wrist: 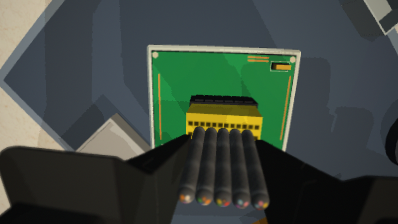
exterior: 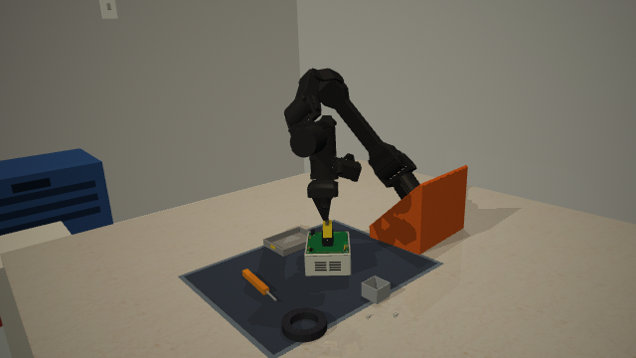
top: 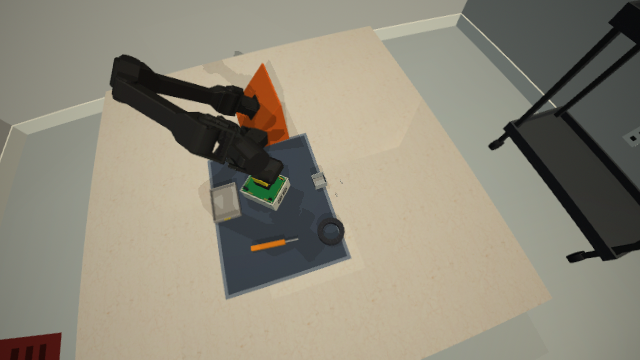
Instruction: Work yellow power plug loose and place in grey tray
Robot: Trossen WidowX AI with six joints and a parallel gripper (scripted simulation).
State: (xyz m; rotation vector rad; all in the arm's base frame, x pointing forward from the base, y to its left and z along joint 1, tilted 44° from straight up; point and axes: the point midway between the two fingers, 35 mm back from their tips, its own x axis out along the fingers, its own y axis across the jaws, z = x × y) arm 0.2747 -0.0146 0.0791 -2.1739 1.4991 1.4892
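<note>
The yellow power plug [top: 261, 183] [exterior: 327, 230] [wrist: 224, 117] stands upright in its black socket [exterior: 327, 242] [wrist: 223, 100] on the green circuit board [top: 260, 191] [exterior: 341, 240] [wrist: 172, 95]. Several dark wires run out of its top in the wrist view. My gripper [exterior: 327, 221] [wrist: 222, 145] is shut on the plug from above, one finger on each side. The fingertips are hidden by the hand in the top view. The grey tray [top: 238, 205] [exterior: 283, 252] [wrist: 114, 140] lies beside the board's white housing, with no contact.
A dark mat [top: 240, 275] [exterior: 214, 283] lies under the housing. An orange screwdriver [top: 268, 245] [exterior: 255, 281], a black ring [top: 341, 238] [exterior: 304, 336] and a small grey box [top: 319, 180] [exterior: 376, 292] are around it. An orange panel [top: 275, 112] [exterior: 443, 214] stands near the arm's base.
</note>
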